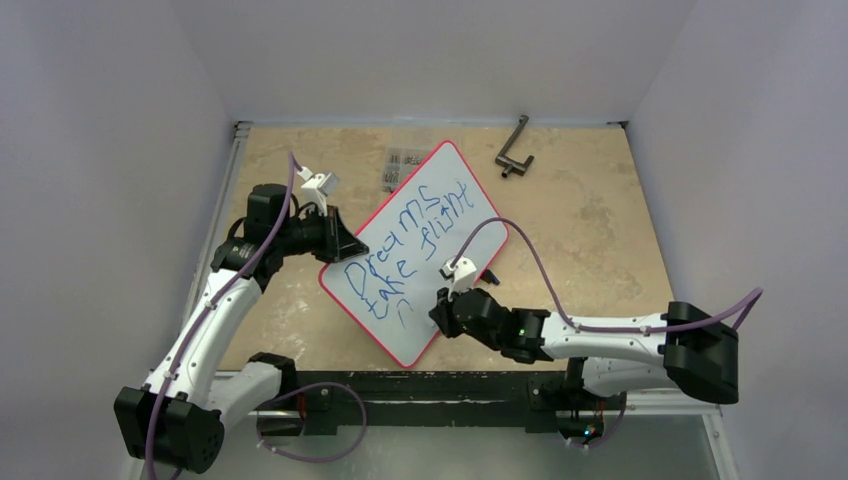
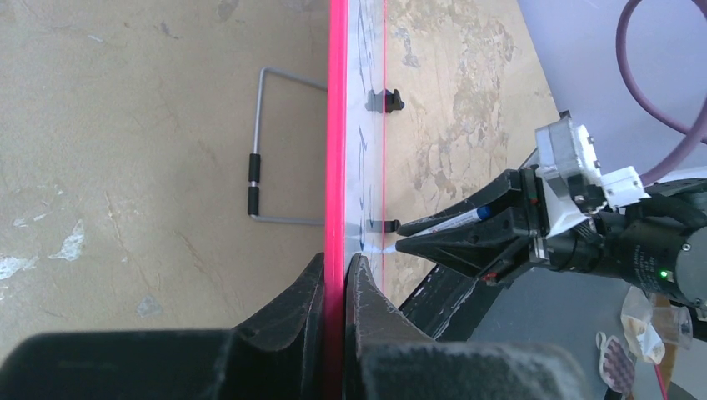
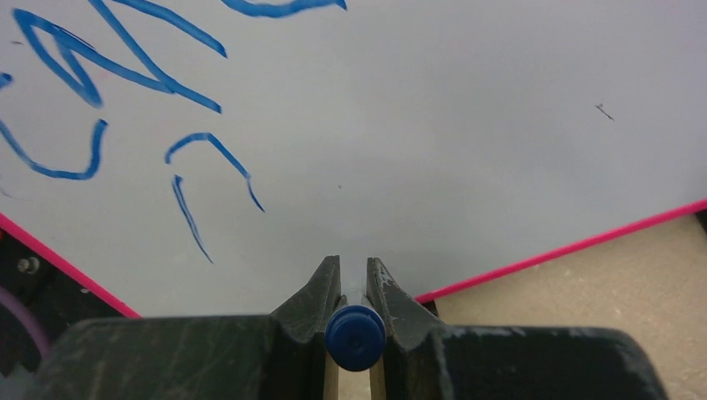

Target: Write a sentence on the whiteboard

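The whiteboard (image 1: 457, 165) lies slantwise in mid table, white with a thin red rim (image 2: 337, 125). The sentence (image 1: 405, 245) runs across it in blue, two lines reading roughly "Dreams take flight", with a small arch-shaped stroke (image 3: 208, 162) below them. My left gripper (image 1: 345, 245) is shut on the board's left rim; the left wrist view shows its jaws (image 2: 336, 260) pinching the red edge. My right gripper (image 1: 445, 303) is shut on a blue marker (image 3: 355, 336), seen end-on between the jaws (image 3: 353, 265). The marker (image 2: 454, 221) points at the board's lower part, tip at the surface.
A dark L-shaped metal tool (image 1: 514, 150) lies at the back right. A clear packet of small parts (image 1: 398, 165) sits beside the board's far corner. A grey wire frame (image 2: 260, 167) shows beyond the board's rim. Walls close in the tabletop on three sides.
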Available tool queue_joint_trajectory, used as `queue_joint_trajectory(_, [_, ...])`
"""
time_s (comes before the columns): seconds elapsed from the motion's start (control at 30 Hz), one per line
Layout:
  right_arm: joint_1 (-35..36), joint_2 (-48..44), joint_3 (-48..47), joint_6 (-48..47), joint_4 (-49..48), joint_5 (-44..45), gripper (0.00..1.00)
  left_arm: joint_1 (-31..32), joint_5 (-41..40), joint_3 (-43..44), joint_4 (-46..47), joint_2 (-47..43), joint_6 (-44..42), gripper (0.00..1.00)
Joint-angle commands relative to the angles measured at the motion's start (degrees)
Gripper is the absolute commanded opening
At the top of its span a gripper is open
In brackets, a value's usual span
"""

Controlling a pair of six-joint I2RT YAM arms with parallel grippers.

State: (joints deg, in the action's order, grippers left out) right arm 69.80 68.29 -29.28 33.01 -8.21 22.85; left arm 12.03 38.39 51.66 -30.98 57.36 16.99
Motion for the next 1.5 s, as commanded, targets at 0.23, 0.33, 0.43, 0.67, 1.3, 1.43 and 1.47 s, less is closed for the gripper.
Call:
queue_joint_trajectory(0.23, [-0.6,-11.4,-0.8,-2.3,-0.9,1.8,0.0,0.4,-6.1,-0.2,-0.3,-0.3,-6.1,0.0])
queue_joint_trajectory(0.33, [-0.6,-13.3,1.1,-2.8,-7.9,3.6,0.0,0.5,-6.1,-0.2,-0.3,-0.4,-6.1,0.0])
queue_joint_trajectory(0.43, [-0.7,-13.4,3.8,-2.1,-15.4,5.7,0.0,0.5,-6.0,-0.4,0.0,-0.5,-5.7,0.0])
queue_joint_trajectory(0.67, [-0.6,-9.4,10.1,-1.2,-31.8,10.7,0.0,0.4,-11.1,-1.2,0.0,-1.3,-1.3,0.0])
queue_joint_trajectory(1.3, [-0.6,0.6,12.8,-2.6,-51.0,11.0,0.0,-0.4,-9.8,-1.7,1.1,0.6,1.2,0.0])
queue_joint_trajectory(1.43, [-0.6,2.8,12.0,-2.4,-51.1,10.7,0.0,-0.4,-9.7,-1.7,1.1,0.7,1.0,0.0])
queue_joint_trajectory(1.47, [-0.6,3.1,12.0,-2.2,-50.9,10.7,0.0,-0.4,-9.7,-1.7,1.1,0.8,1.0,0.0])
